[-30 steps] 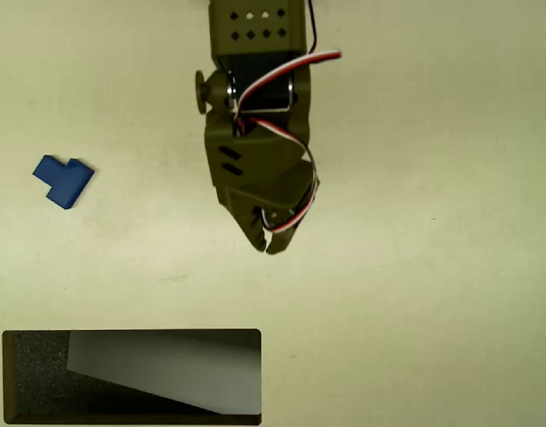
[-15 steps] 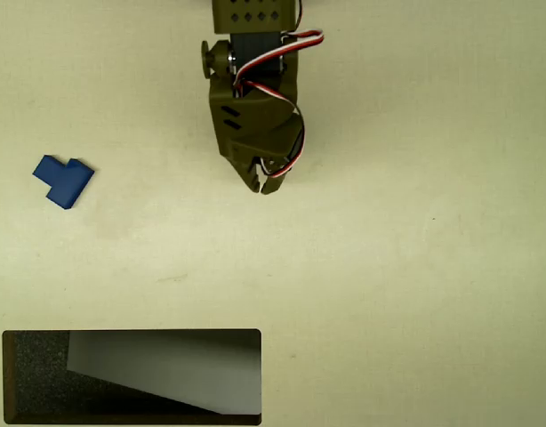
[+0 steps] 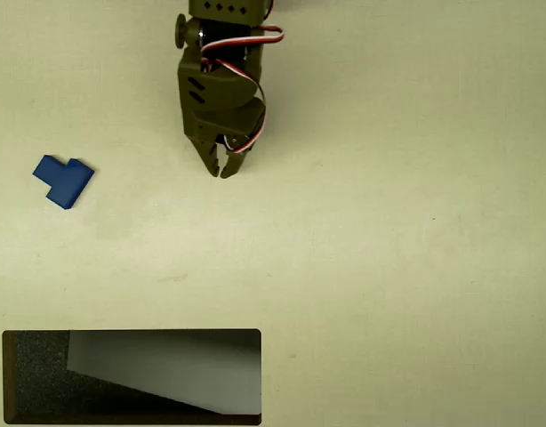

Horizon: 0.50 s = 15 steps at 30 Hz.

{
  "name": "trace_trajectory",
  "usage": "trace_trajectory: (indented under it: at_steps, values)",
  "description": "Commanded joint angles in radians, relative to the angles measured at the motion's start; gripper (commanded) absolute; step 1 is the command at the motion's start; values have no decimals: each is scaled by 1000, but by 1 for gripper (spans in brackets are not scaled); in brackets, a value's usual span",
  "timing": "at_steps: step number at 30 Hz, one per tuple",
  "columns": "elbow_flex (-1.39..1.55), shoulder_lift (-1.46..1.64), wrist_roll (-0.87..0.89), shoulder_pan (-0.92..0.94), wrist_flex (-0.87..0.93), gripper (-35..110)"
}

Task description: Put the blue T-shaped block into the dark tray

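My jaws sit pressed nearly together, empty; my gripper [image 3: 220,169] hangs well apart from the blue T-shaped block [image 3: 63,181]. The dark tray [image 3: 37,378] is plainly visible.

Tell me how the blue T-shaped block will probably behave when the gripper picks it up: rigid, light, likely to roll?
The blue T-shaped block looks solid, so probably rigid. It lies flat on the table, so rolling seems unlikely. Being small, it is likely light.
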Motion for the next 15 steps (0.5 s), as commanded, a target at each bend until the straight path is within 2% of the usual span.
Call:
trace_trajectory:
  at_steps: [1, 9, 15]
  values:
    - [26, -23, -54, 67, -153, 0]
    - [-37, -233, -176, 295, -344, 0]
    - [-67, -253, -249, 451, -364, 0]
